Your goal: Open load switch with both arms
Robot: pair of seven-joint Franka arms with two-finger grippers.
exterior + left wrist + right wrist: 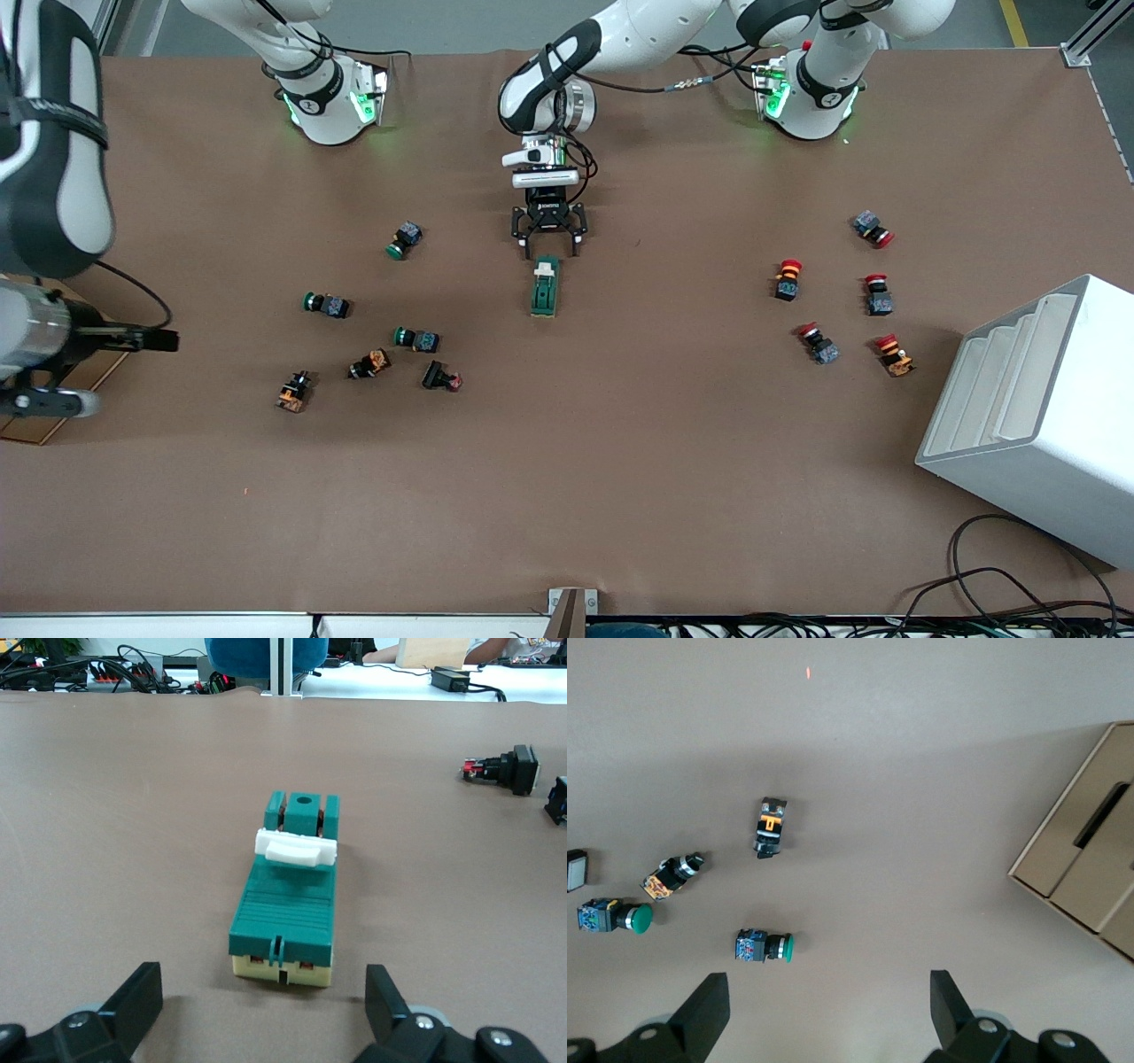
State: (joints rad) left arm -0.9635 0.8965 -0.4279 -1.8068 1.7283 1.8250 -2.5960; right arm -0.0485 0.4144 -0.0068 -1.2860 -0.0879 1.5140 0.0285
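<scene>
The load switch (pixel 545 287) is a dark-green block lying mid-table, long axis toward the front camera. In the left wrist view the load switch (pixel 288 899) shows its cream end toward me and a white sliding piece (pixel 297 848) across the top. My left gripper (pixel 549 237) hangs low just off the switch's end that faces the robot bases, open. Its fingers (pixel 142 994) stand wider than the block and touch nothing. My right gripper (pixel 826 1005) is open and empty, held high over the right arm's end of the table, above a green-capped push button (pixel 764 946).
Several green-capped and black push buttons (pixel 416 338) lie scattered toward the right arm's end. Several red-capped ones (pixel 878 294) lie toward the left arm's end. A white slotted bin (pixel 1036 408) stands near them. A cardboard box (pixel 1090 859) sits at the table's edge under the right arm.
</scene>
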